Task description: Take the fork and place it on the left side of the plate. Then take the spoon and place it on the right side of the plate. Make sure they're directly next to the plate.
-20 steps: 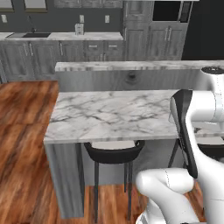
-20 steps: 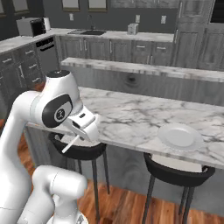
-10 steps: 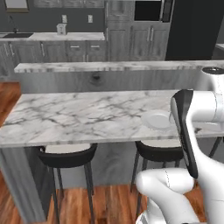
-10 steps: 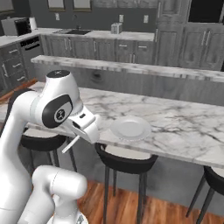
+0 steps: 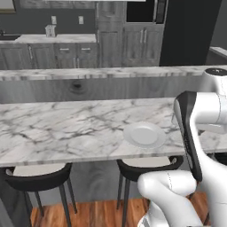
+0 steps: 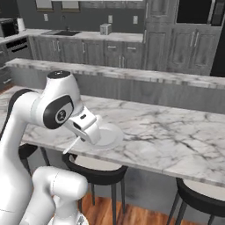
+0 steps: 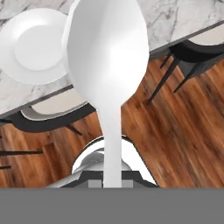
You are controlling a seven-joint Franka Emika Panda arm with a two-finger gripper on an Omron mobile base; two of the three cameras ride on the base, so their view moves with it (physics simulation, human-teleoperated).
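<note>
- Hand view: the spoon (image 7: 107,61) stands out from the gripper (image 7: 112,181), jaws pinched on its handle, bowl looming over the plate (image 7: 33,46)
- Right base view: gripper (image 6: 83,137) hangs at the marble counter's (image 6: 176,132) near edge; spoon handle (image 6: 71,145) slants down; plate (image 6: 107,135) just beside it

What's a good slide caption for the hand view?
Gripper shut on a spoon, held above the stools beside the white plate on the marble counter.

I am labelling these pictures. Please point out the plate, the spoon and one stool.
plate (image 5: 143,135), left base view, its centre.
spoon (image 7: 107,48), hand view, middle of its bowl.
stool (image 6: 94,166), right base view, its pale seat.
</note>
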